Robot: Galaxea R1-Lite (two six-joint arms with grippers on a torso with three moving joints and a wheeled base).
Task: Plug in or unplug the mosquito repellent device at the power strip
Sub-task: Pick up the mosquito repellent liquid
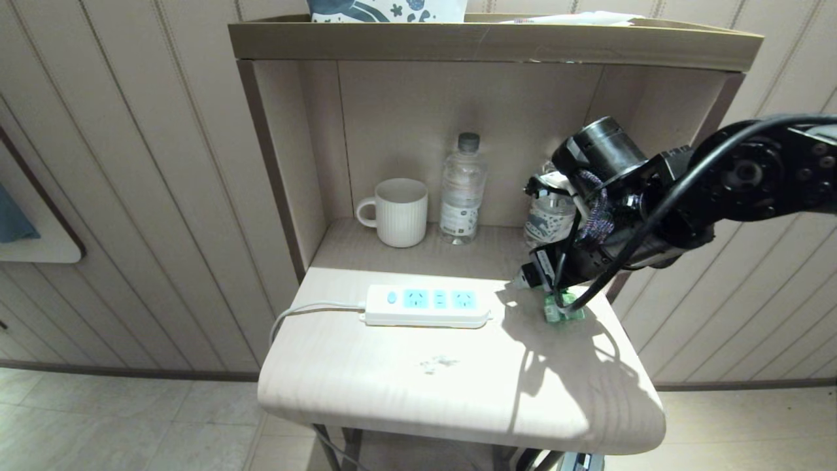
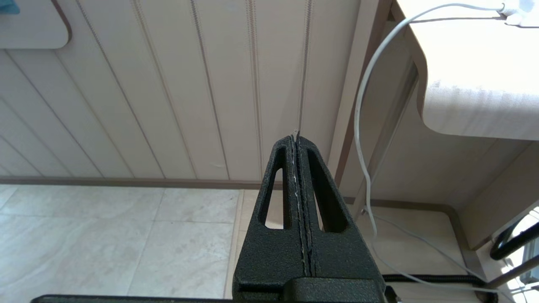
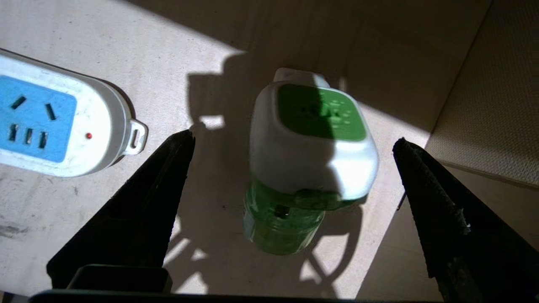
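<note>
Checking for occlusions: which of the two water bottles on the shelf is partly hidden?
The right bottle, behind the right gripper; the one beside the mug stands fully visible.

legible text: none | water bottle (image 1: pixel 462 196) label at 12 o'clock of the power strip (image 1: pixel 426 306): print too small to read

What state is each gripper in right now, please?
Left gripper: shut, empty.
Right gripper: open, straddling the mosquito repellent device without holding it.
</note>
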